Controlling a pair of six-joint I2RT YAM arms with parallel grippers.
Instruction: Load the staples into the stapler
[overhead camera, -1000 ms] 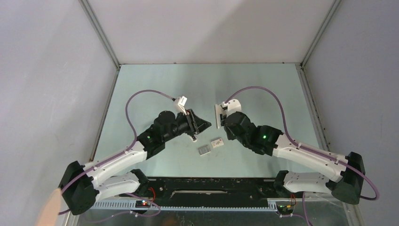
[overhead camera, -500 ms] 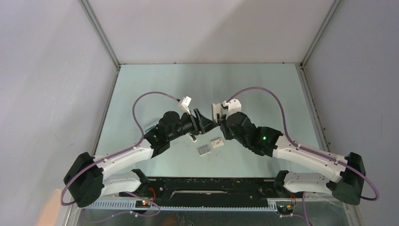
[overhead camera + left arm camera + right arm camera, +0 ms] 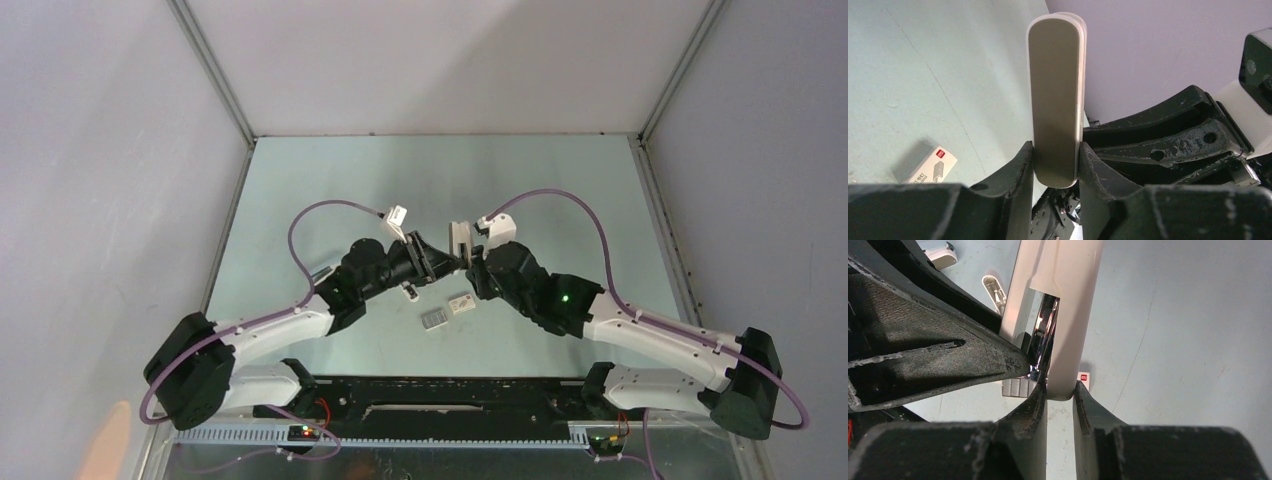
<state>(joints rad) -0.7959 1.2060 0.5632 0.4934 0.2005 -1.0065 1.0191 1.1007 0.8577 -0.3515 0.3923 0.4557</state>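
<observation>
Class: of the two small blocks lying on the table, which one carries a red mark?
The white box, lying just right of the plain grey staples.

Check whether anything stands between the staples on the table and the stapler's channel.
The left gripper has a finger at the gap to the metal channel of the stapler; the right gripper also clamps the stapler. Nothing covers the staples.

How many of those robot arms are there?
2. The left arm is on the left and the right arm on the right. They meet at the stapler mid-table. None seems hidden.
</observation>
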